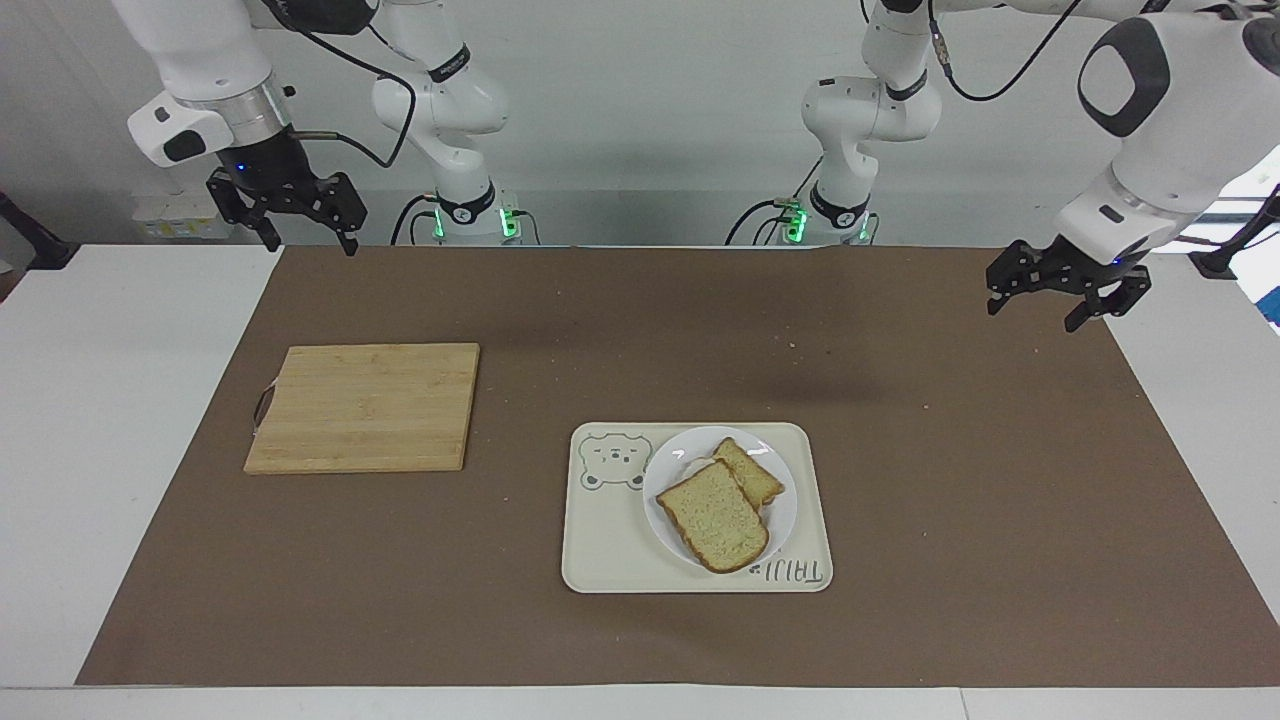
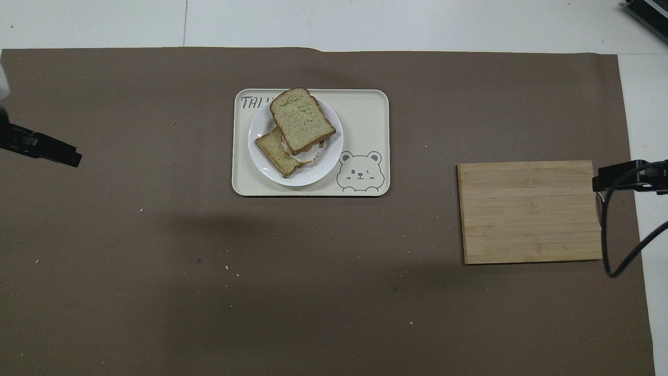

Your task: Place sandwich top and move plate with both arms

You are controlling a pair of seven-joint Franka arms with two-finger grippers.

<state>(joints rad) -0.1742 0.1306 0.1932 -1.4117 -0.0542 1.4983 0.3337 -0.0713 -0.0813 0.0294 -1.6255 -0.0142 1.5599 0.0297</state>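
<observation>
On plate point(image 1: 783, 520), sandwich top point(image 1: 714, 518) well apart from left gripper point(image 1: 1040, 300).

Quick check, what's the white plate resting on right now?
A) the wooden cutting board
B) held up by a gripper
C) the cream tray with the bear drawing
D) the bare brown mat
C: the plate, carrying the sandwich top, sits inside the cream tray, apart from the cutting board; both grippers are away from it.

Left gripper point(image 1: 1066, 297) raised, jaws open; right gripper point(image 1: 296, 215) raised, jaws open
</observation>
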